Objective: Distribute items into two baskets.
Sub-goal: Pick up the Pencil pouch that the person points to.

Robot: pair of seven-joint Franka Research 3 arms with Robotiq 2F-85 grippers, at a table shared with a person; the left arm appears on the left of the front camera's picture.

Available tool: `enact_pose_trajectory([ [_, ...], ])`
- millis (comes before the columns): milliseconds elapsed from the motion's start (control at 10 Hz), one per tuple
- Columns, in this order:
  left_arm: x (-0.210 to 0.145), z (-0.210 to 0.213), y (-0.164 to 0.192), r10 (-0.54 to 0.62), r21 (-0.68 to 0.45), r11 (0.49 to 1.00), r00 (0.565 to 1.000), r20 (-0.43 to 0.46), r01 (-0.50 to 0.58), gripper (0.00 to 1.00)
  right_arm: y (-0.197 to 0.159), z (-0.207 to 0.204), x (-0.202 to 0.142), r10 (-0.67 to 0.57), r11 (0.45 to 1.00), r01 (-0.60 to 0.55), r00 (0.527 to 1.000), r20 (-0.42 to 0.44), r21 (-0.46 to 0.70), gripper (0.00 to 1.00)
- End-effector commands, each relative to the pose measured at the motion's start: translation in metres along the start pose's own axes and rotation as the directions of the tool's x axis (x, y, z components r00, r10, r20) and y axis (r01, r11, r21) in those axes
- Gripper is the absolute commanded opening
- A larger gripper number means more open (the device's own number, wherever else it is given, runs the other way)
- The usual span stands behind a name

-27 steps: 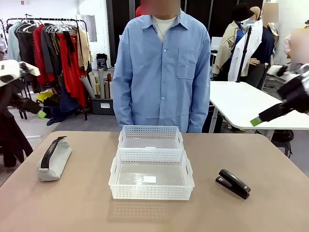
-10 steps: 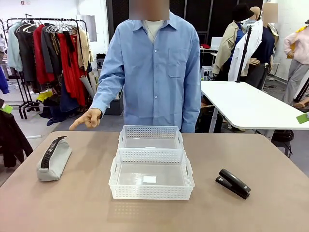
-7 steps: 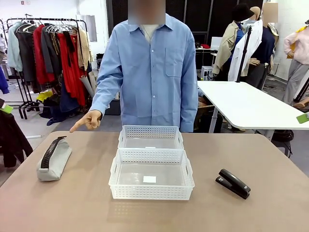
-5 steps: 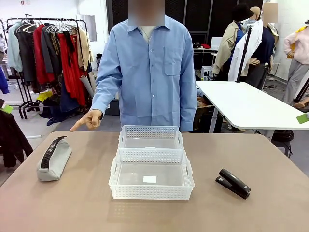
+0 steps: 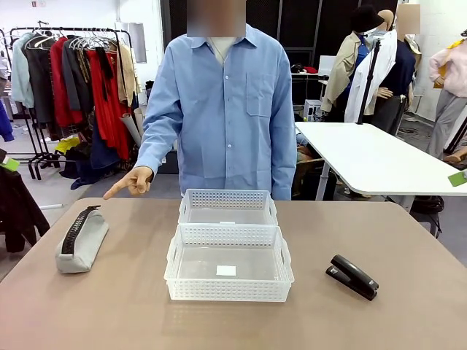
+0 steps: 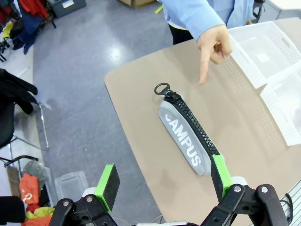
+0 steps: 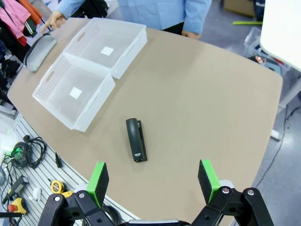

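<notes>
Left wrist view: the left gripper (image 6: 163,181), spread, hangs over the soft grey zippered pouch (image 6: 186,141). Also spread, the right gripper (image 7: 152,180) hangs above the black stapler (image 7: 135,140). Two lattice-walled white baskets (image 5: 228,290) sit between these items.

Front view across table (image 5: 109,313); wrist views high overhead, sharing baskets (image 5: 228,289)

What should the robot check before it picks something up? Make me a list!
1. Robot's left hand open: ok.
2. Robot's right hand open: ok.
3. Near basket and far basket hold no items yet: ok.
4. Grey pouch lies free on the table, ahead of the left hand: ok.
5. Stapler lies free, ahead of the right hand: ok.
6. Person's hand out of the way: not ok; its finger points at the pouch from close by, so waiting seems wise.
</notes>
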State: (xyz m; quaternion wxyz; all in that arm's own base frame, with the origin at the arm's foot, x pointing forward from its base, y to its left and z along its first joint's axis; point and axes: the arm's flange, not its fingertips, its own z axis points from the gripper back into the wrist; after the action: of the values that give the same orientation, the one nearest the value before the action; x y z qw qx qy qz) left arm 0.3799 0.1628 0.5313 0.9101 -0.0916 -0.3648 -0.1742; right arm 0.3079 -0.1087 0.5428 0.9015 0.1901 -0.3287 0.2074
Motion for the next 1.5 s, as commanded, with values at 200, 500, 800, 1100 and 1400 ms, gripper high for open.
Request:
enact_pose_trajectory([
  [200, 0.036, -0.029, 0.003, 0.036, 0.032, 0.999, 0.996, -0.084, -0.033, 1.00, 0.001, 0.001, 0.000, -0.002, 1.000, 0.002, 1.000, 0.003, 0.002, 1.00],
  [500, 0.065, -0.064, -0.014, 0.006, 0.019, 1.000, 0.972, -0.235, -0.002, 1.00, 0.001, 0.001, 0.000, -0.002, 1.000, 0.002, 1.000, 0.003, 0.002, 1.00],
  [800, 0.075, -0.085, -0.038, -0.011, 0.018, 1.000, 0.942, -0.336, 0.018, 1.00, 0.001, 0.001, 0.000, -0.002, 1.000, 0.002, 1.000, 0.003, 0.002, 1.00],
  [1100, 0.080, -0.114, -0.057, 0.075, 0.077, 0.996, 0.888, -0.454, -0.045, 1.00, 0.001, 0.001, 0.000, -0.002, 1.000, 0.002, 1.000, 0.003, 0.002, 1.00],
  [1400, 0.081, -0.143, -0.072, 0.175, 0.147, 0.983, 0.830, -0.530, -0.114, 1.00, 0.001, 0.001, 0.000, -0.002, 1.000, 0.002, 1.000, 0.003, 0.002, 1.00],
])
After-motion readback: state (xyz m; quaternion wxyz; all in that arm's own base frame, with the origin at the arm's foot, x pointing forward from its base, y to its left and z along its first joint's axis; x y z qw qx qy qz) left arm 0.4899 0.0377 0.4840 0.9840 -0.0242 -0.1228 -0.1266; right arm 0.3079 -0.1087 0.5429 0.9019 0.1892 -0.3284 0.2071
